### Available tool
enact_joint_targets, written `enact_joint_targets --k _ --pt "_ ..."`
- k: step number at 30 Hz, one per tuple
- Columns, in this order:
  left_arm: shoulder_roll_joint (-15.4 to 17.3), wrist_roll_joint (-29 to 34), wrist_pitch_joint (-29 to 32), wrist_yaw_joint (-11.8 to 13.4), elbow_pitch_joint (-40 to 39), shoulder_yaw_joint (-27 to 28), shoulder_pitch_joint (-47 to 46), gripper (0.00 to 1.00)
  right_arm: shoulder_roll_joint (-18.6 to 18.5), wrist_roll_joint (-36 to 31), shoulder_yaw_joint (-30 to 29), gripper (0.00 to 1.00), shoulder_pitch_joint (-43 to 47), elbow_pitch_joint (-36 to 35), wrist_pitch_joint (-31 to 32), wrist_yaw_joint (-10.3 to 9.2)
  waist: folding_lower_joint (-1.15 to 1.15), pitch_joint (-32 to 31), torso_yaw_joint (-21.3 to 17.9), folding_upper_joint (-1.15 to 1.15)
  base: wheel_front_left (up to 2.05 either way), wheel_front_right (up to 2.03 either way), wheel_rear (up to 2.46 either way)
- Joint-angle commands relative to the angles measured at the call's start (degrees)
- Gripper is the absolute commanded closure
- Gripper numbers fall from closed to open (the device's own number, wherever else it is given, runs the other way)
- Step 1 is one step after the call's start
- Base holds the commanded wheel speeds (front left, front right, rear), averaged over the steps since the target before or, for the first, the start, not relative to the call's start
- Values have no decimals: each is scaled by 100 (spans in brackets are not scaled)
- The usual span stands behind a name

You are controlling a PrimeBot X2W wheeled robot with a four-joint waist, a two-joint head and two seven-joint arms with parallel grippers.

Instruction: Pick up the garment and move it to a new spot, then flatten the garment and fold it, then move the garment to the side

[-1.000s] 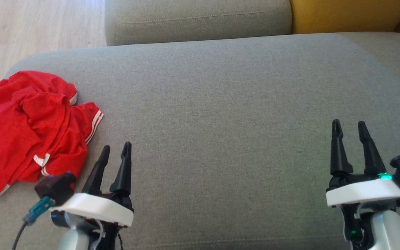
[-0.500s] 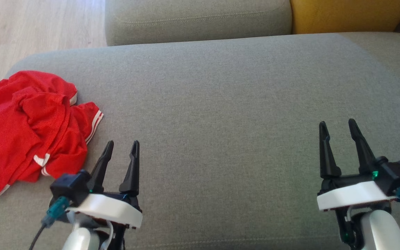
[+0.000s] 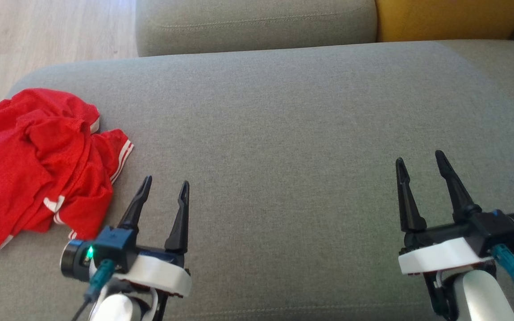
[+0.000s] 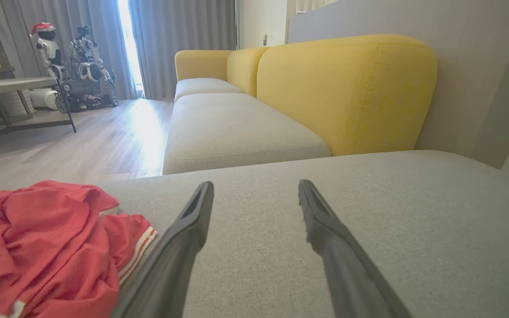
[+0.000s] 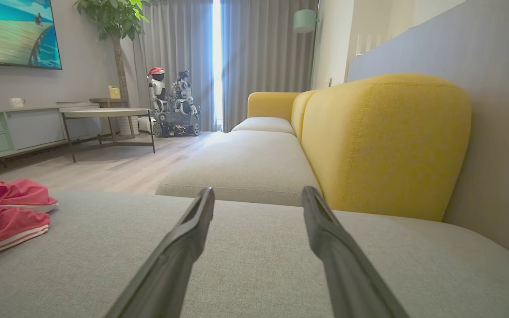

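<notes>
The garment (image 3: 38, 160), a red shirt with white-striped trim, lies crumpled in a heap at the left end of the grey sofa seat (image 3: 283, 133), close to the rounded edge, with the wooden floor (image 3: 38, 35) just beyond. The left claw (image 3: 167, 180) hangs low over the seat just beside the heap's near right edge, spread wide, holding nothing and not touching the cloth. The right claw (image 3: 419, 156) is equally wide and empty, well apart from the garment on the far side of the seat. The pick-up has not begun, and the risks sit mostly with that first grasp. The heap is layered and loose, so a pinch on the nearest striped cuff would likely lift one thin fold while the rest trails and drags. A sideways pull from so near the edge could slide the pile off onto the floor. The cloth looks like soft, closed knit, which the pointed fingertips may slide over rather than clamp. Pressing too deep could catch the seat's own cover along with the shirt. With the right claw so far off, a slipping fold would have no second hold.
</notes>
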Motion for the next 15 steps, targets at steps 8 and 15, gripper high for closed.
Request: enact_joint_targets --k 8,15 --pt "-108 50 -215 55 -227 310 -228 0 -49 256 114 0 -43 -130 -227 23 0 -19 19 0 0 0 0" --pt "-333 -297 -266 -412 72 961 -119 0 -50 977 125 0 -48 128 -278 23 0 -22 23 0 0 0 0"
